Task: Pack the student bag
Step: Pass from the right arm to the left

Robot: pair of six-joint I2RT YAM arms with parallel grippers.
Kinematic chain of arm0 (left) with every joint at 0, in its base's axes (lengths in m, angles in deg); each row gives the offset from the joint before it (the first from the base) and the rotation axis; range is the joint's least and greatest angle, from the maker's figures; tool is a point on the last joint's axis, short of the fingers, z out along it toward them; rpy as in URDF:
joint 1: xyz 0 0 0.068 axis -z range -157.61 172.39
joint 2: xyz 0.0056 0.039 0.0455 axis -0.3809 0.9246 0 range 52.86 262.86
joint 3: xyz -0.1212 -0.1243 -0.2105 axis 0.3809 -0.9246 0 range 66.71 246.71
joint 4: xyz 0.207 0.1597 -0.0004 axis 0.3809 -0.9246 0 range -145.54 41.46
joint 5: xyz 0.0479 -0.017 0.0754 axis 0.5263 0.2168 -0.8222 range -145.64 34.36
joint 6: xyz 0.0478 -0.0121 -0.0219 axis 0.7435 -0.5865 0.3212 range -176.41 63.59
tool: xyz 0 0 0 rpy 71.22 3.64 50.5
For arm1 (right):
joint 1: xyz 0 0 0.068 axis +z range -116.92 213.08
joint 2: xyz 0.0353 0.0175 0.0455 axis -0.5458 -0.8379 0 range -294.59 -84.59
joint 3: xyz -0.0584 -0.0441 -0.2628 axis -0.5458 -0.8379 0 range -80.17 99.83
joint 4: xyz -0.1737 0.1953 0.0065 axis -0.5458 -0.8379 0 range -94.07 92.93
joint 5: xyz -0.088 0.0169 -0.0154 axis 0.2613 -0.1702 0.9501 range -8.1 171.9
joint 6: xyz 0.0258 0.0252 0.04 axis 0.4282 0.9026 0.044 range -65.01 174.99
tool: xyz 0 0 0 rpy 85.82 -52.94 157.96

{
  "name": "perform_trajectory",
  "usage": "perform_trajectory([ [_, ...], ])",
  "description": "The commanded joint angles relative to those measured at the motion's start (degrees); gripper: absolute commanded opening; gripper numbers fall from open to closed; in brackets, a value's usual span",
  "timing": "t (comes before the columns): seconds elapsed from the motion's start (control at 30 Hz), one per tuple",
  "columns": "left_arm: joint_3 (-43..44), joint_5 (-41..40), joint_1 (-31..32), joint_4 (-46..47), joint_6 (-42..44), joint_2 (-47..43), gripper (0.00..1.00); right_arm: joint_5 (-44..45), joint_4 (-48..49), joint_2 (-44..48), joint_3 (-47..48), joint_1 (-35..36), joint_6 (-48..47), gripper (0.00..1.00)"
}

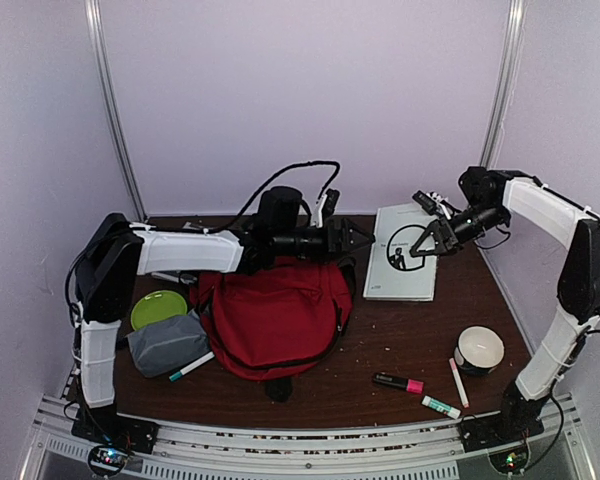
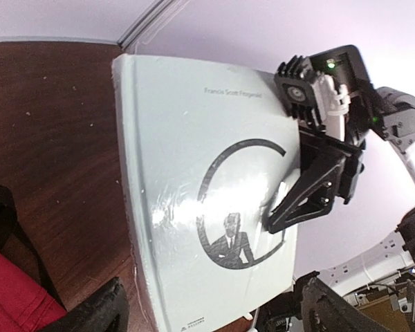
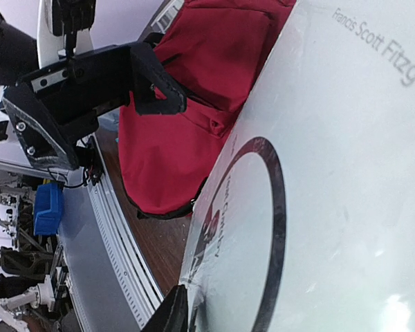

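Student bag: the red student bag (image 1: 275, 318) lies flat on the brown worktop (image 1: 380, 345), in the middle and a little toward the left edge. Its dark straps trail toward the near edge.
Left gripper: the left gripper (image 1: 363, 237) hangs over the far half of the worktop, level with the bag's far right corner and just past it. It points toward the right edge.
Left fingers: its fingers (image 2: 97, 310) are spread wide and hold nothing. In the left wrist view a corner of red fabric sits beside the left-hand one.
Right gripper: the right gripper (image 1: 421, 243) is at the white book (image 1: 400, 278) near the far right corner, well apart from the bag.
Right fingers: its fingers (image 3: 149, 79) are at the book. One tip rests against the book's cover near its right edge. Whether they have a firm hold on the book cannot be made out.
Book and bag: the book is just right of the bag's far right corner, between the bag and the right arm.
Left edge: a green plate (image 1: 156, 308), a grey pouch (image 1: 168, 345) and a teal-tipped marker (image 1: 191, 367) lie beside the bag.
Near right corner: a white round tub (image 1: 479, 350), a black-and-pink marker (image 1: 398, 382), a pale pen (image 1: 458, 382) and a green-and-white marker (image 1: 441, 406).
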Motion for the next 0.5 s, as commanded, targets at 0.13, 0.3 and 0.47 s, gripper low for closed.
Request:
perform_trajectory([
  [0.13, -3.9, 7.2, -1.1, 1.6, 7.0, -3.4, 0.9, -13.1, -9.7, 2.3, 4.4, 0.5, -13.9, 0.02],
  [0.3, -2.7, 8.6, -1.2, -0.1, 8.0, -2.6, 0.87, -16.4, -16.0, 0.7, 8.1, 1.0, -19.3, 0.02],
  [0.47, -2.7, 15.8, -1.3, 8.7, 2.1, -0.4, 0.78, -17.2, -19.8, -1.7, 11.3, 1.6, -21.2, 0.03],
])
